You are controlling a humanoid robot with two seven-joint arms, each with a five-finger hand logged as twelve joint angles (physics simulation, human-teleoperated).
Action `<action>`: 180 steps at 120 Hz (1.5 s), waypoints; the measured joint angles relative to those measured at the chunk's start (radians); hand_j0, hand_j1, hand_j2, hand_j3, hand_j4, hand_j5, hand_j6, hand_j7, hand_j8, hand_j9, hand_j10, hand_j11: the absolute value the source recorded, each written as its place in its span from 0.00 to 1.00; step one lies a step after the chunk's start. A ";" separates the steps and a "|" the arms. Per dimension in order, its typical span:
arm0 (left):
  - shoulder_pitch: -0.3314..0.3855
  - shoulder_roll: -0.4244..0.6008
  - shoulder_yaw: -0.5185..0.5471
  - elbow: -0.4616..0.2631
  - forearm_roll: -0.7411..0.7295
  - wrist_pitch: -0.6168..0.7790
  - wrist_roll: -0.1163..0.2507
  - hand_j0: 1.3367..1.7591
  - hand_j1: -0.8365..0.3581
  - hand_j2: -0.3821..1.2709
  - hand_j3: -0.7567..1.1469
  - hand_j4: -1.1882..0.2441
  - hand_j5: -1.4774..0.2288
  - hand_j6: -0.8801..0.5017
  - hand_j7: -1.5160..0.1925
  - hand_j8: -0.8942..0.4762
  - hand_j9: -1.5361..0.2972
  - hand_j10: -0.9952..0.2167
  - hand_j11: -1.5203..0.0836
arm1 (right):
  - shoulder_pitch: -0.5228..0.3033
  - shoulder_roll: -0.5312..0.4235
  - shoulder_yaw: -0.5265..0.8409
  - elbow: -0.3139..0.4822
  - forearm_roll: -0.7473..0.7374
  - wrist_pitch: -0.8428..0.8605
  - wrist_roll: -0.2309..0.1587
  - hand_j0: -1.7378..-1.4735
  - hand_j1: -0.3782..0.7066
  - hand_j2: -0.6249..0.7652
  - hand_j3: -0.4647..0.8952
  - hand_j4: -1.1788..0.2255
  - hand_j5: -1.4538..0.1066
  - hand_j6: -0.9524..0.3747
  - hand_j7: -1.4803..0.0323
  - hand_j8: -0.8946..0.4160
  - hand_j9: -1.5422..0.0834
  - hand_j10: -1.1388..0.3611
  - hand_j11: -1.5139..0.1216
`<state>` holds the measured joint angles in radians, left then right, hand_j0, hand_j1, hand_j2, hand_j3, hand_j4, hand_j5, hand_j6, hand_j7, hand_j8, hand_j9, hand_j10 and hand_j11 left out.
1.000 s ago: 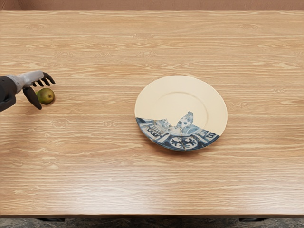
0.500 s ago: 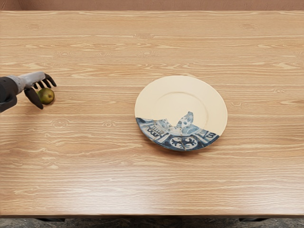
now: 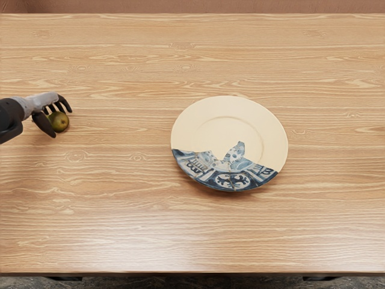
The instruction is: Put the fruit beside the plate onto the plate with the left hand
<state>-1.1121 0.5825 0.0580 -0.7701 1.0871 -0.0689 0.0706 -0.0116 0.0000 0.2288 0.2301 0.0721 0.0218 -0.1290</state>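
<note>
A small green-yellow fruit [image 3: 61, 123] lies on the table near the left edge, far to the left of the plate [image 3: 228, 129]. The plate is cream with a blue patterned segment at its front and has nothing on it. My left hand [image 3: 54, 117] comes in from the left edge and wraps the fruit: the dark fingers [image 3: 62, 105] curl over its top and the thumb presses its left side. The fruit still rests on the wood. The right arm is out of view.
The wooden table [image 3: 192, 229] spans the whole view; its front edge runs along the bottom and its far edge along the top. A wide stretch of bare wood separates the fruit from the plate.
The left hand's fingers have curled in closer around the fruit and the thumb has come up against it. The fruit and plate have not moved.
</note>
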 joint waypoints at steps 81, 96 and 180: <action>-0.001 0.000 0.001 -0.002 -0.001 -0.001 0.002 0.76 0.51 0.32 0.40 0.48 0.49 0.29 0.51 0.31 0.48 0.43 0.54 | 0.001 0.000 0.000 0.003 0.000 0.001 -0.001 0.30 0.06 0.45 0.34 0.82 0.91 0.70 0.96 0.66 0.93 0.74 0.90; 0.000 0.000 0.001 -0.002 -0.001 -0.002 0.003 0.76 0.50 0.33 0.40 0.46 0.47 0.29 0.49 0.32 0.47 0.44 0.52 | 0.000 0.000 0.000 0.003 0.000 0.001 -0.001 0.30 0.06 0.45 0.34 0.82 0.91 0.70 0.96 0.66 0.93 0.74 0.90; 0.000 0.000 -0.001 0.006 -0.002 -0.022 0.006 0.75 0.55 0.33 0.40 0.39 0.41 0.27 0.42 0.30 0.40 0.44 0.44 | -0.001 0.000 0.000 0.003 0.000 0.000 0.000 0.30 0.06 0.45 0.34 0.82 0.91 0.70 0.96 0.66 0.93 0.74 0.90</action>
<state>-1.1121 0.5829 0.0573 -0.7643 1.0849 -0.0909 0.0767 -0.0123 0.0000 0.2285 0.2332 0.0721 0.0220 -0.1289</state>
